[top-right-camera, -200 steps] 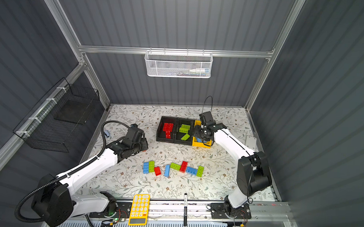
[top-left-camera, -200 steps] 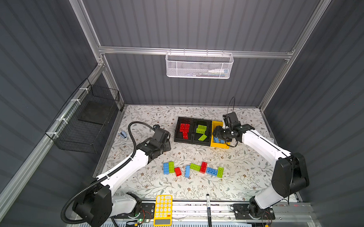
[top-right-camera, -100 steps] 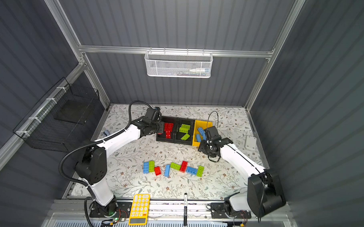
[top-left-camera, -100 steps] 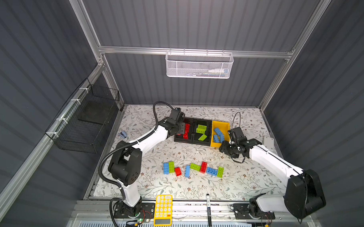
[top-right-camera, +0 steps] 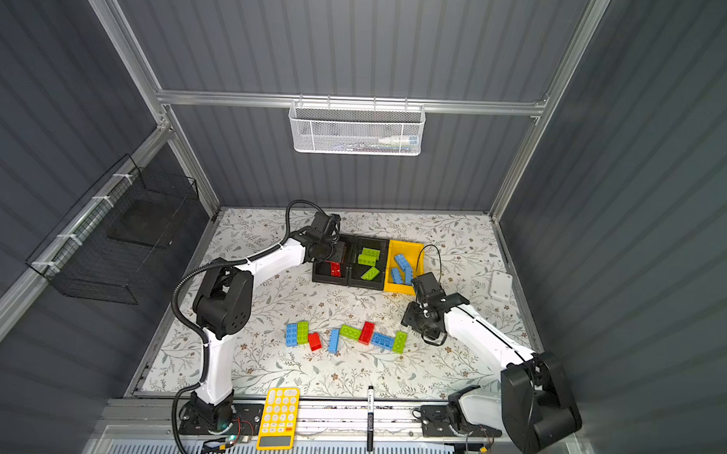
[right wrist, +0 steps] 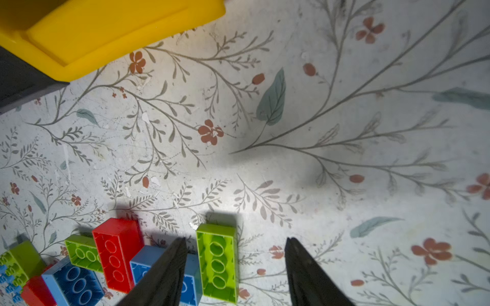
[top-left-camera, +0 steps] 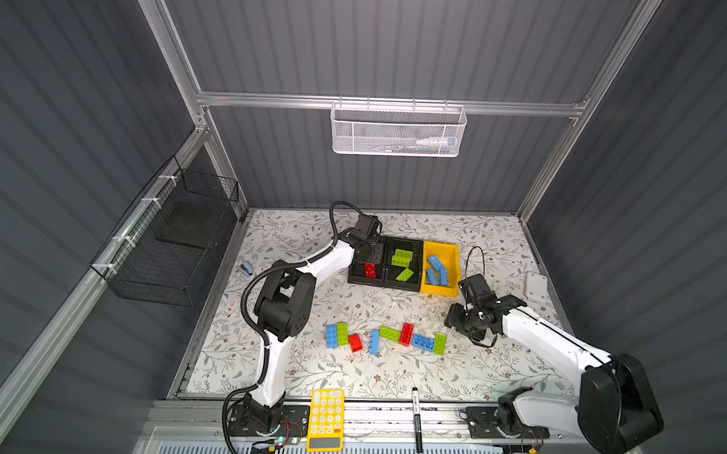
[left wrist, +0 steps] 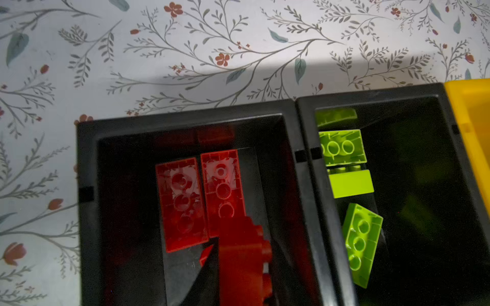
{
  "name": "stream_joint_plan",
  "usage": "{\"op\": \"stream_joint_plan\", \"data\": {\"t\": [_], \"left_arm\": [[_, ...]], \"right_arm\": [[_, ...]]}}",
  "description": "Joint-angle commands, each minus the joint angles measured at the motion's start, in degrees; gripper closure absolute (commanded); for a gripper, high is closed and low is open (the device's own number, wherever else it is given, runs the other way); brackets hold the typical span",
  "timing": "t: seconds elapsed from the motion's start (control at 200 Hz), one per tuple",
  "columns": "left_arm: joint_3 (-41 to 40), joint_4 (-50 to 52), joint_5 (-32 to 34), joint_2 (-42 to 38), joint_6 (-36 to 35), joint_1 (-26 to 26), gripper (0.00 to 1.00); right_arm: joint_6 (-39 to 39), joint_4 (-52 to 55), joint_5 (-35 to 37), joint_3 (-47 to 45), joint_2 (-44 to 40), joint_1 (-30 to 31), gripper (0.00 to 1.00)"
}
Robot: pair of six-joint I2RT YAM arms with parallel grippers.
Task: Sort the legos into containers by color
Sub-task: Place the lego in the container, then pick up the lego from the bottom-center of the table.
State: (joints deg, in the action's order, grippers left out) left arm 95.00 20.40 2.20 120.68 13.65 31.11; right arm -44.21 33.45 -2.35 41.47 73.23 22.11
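Right pincer (right wrist: 235, 238) wide, empty, low over worktop (right wrist: 344, 132). Green brick (right wrist: 216, 262) under gap, off-centre toward one finger (right wrist: 164, 275); long axis along fingers, so closing spans short width. Blue brick (right wrist: 140, 265) touches it that side; bare worktop other side. Farther: yellow bin (top-left-camera: 415, 275), well apart. Left pincer (top-left-camera: 369, 251) over red bin (top-left-camera: 357, 275), red brick (left wrist: 238, 265) at tips; grip unclear. Right arm nearer row of loose bricks (top-left-camera: 406, 334).

Bricks (right wrist: 216, 259) look like smooth shiny plastic, same with the yellow bin (right wrist: 106, 34). Black bins (left wrist: 185, 119) are glossy too, reflections all over. Tabletop (right wrist: 318, 132) is a matt printed sheet, kinda scuffed. Hanging basket (top-left-camera: 396, 131) is white metal mesh.
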Motion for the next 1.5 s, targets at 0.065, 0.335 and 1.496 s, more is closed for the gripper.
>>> {"op": "stream_joint_plan", "data": {"t": [0.065, 0.335, 1.496], "left_arm": [[1.0, -0.1, -0.8, -1.2, 0.7, -0.5, 0.49], [-2.1, -1.1, 1.2, -7.0, 1.1, -1.6, 0.37], [-22.6, -5.5, 3.9, -24.2, 5.3, -8.2, 0.36]], "right_arm": [[-0.3, 0.8, -0.6, -0.4, 1.2, 0.8, 0.37], [-1.3, 0.4, -0.6, 0.0, 4.0, 3.8, 0.37], [-9.3, 7.1, 7.0, 4.3, 12.6, 11.7, 0.63]]}}
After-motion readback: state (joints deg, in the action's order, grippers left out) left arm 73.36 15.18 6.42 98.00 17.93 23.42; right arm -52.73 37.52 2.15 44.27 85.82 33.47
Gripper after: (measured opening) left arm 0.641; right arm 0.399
